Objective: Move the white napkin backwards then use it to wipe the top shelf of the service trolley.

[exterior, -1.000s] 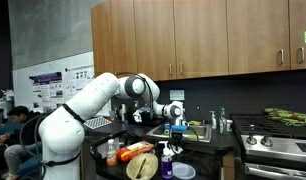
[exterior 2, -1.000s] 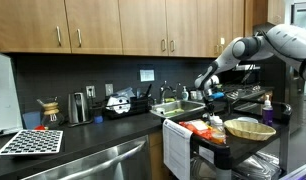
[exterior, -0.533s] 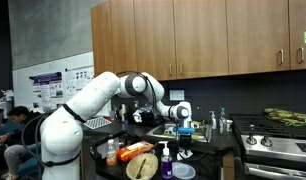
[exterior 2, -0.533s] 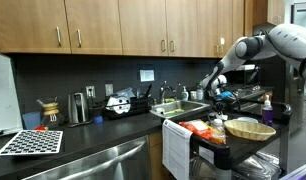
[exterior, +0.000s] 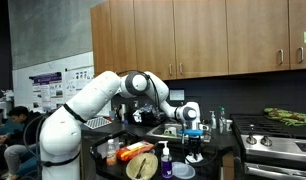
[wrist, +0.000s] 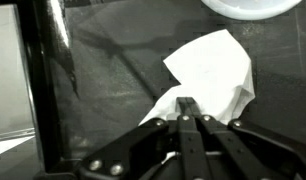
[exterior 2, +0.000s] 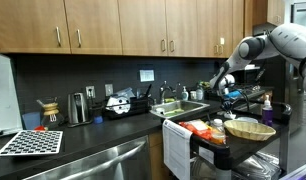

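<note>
The white creased napkin lies on the dark top shelf of the trolley. Its near corner is bunched and pinched between the pressed-together fingertips of the gripper, and the rest of the sheet fans toward 1 o'clock. A white round dish sits at 12 o'clock and a black tubular post at 10 o'clock. In an exterior view the gripper sits farther out from the robot base than one second ago. This suggests the outward move is under way, with the napkin's release yet to come.
</note>
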You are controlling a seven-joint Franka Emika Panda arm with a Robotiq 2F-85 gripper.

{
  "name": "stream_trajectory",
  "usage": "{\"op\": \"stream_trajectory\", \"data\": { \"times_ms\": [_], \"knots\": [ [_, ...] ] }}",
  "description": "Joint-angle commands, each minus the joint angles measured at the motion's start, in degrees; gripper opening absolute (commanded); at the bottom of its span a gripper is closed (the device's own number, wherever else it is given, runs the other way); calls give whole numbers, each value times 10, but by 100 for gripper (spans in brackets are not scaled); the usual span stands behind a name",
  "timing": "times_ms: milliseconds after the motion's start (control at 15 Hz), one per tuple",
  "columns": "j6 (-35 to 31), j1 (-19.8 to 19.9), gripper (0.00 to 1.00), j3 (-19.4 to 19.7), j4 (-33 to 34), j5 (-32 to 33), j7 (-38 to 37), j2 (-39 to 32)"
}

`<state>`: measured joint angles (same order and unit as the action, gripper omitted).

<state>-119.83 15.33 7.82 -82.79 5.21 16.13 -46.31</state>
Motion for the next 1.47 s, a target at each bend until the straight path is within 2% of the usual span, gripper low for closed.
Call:
{"op": "stream_trajectory", "data": {
  "times_ms": [0, 467, 533, 600, 667, 800, 867, 1000, 1067, 1400],
  "knots": [
    [-16, 11, 0, 6, -26, -2, -26, 19],
    [-23, 30, 0, 13, -29, -13, -60, 26],
    [-24, 33, 13, 14, -30, -16, -64, 29],
    [-29, 33, 7, 17, -34, -16, -70, 34],
    [-33, 35, 7, 18, -36, -19, -76, 38],
    [-36, 39, 1, 22, -40, -22, -87, 47],
    [-37, 38, 24, 25, -42, -20, -93, 52],
    [-41, 36, 27, 26, -55, -20, -102, 67],
    [-46, 33, 32, 26, -66, -20, -106, 77],
    [-80, 5, 64, 13, -150, -21, -119, 160]
  ]
}}
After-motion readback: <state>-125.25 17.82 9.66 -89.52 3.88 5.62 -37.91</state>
